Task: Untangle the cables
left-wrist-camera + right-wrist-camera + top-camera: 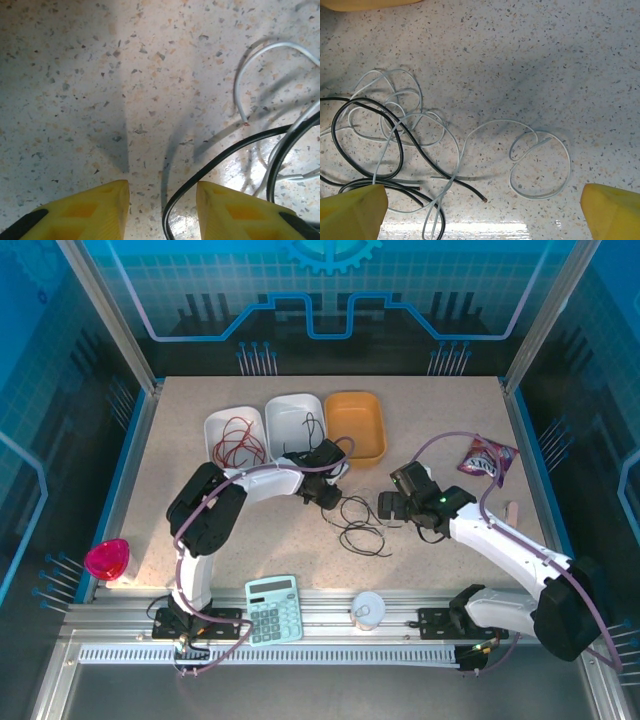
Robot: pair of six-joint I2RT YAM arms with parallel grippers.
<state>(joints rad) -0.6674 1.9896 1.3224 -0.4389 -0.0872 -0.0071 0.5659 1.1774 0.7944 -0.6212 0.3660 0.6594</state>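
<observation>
Speckled table (450, 410), seen from above: the black and white cables (360, 525) lie in a loose knot between the left gripper (325, 492) and the right gripper (392, 506), just ahead of both sets of tips. Red strands (236, 440) sit apart in a white tray (212, 425).

Left wrist: the fingers (90, 210) stand partly apart and grip nothing. A black cable (220, 158) curves through the gap, close to the right-hand finger, though whether it touches is hard to say.

Right wrist: the jaws are spread wide and empty (the white loop (568, 162) lies between them, the knot by the left-hand finger).

The left would do best to pinch the black strand alone, low down, then draw it away slowly while the right holds the white loop, so the knot loosens rather than tightens.
</observation>
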